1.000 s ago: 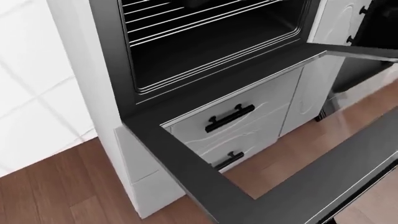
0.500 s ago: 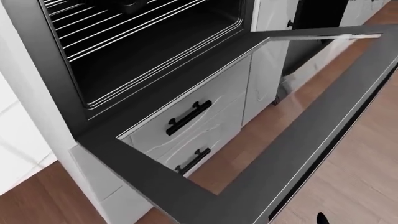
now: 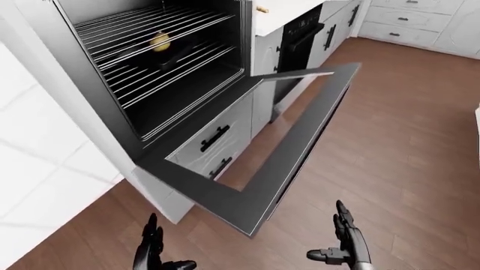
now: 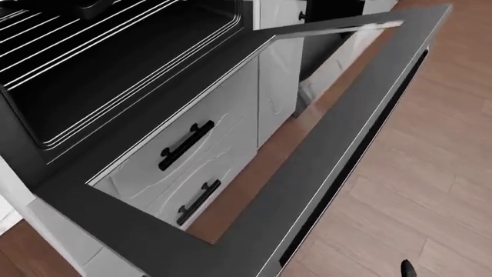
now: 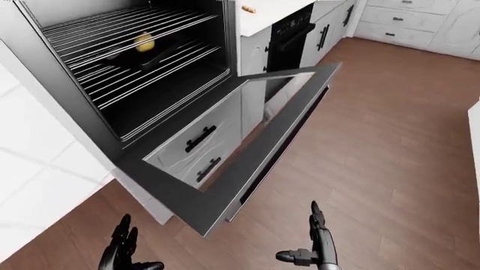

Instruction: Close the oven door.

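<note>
An open oven door (image 3: 288,147) hangs flat across the centre of the left-eye view, its glass showing white drawers (image 3: 214,140) beneath. The left hand (image 3: 153,252) and right hand (image 3: 345,243), fingers spread and empty, sit at the bottom edge, partly cut off. A yellowish item (image 3: 160,40) on the racks is unclear.

Oven door (image 4: 323,144) hanging fully open, flat, dark frame with glass pane running from lower left to upper right. Oven cavity (image 4: 115,63) with wire racks at upper left. Two white drawers (image 4: 192,156) with black bar handles seen through the glass. Wood floor (image 4: 431,173) at right. Dark fingertip (image 4: 408,268) at bottom edge.
</note>
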